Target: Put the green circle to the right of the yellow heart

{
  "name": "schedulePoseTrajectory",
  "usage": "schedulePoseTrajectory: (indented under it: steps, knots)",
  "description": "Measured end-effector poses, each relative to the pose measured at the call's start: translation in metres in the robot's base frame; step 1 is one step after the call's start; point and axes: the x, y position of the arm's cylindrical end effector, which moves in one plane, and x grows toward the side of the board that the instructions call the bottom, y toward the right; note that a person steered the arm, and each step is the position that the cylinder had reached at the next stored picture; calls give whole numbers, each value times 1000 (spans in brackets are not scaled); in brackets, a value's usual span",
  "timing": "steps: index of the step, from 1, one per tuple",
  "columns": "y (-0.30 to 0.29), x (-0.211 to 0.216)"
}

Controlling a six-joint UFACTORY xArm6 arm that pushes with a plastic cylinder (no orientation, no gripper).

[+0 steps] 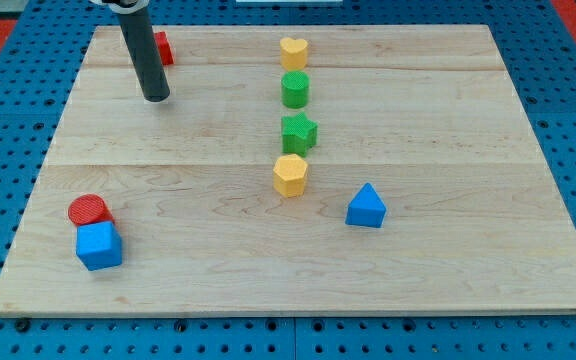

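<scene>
The green circle (295,89) sits on the wooden board just below the yellow heart (293,52), near the view's top centre, almost touching it. My tip (155,98) rests on the board far to the view's left of both, about a quarter of the board's width away. It touches no block.
A green star (299,131) and a yellow hexagon (290,174) continue the column below the circle. A red block (163,48) sits behind the rod. A blue block (366,206) lies right of centre. A red circle (88,209) and blue cube (99,245) sit at bottom left.
</scene>
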Motion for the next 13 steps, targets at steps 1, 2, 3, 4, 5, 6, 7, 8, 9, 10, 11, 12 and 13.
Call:
schedulePoseTrajectory:
  steps: [1, 2, 3, 4, 5, 6, 7, 8, 9, 10, 11, 12, 13]
  knots:
    - [0, 0]
    - [5, -10]
    - [39, -15]
    - [97, -10]
    - [198, -10]
    - [256, -9]
    - [350, -31]
    - [367, -20]
    - [395, -3]
    - [446, -14]
    - [425, -59]
    - [418, -47]
    - [403, -19]
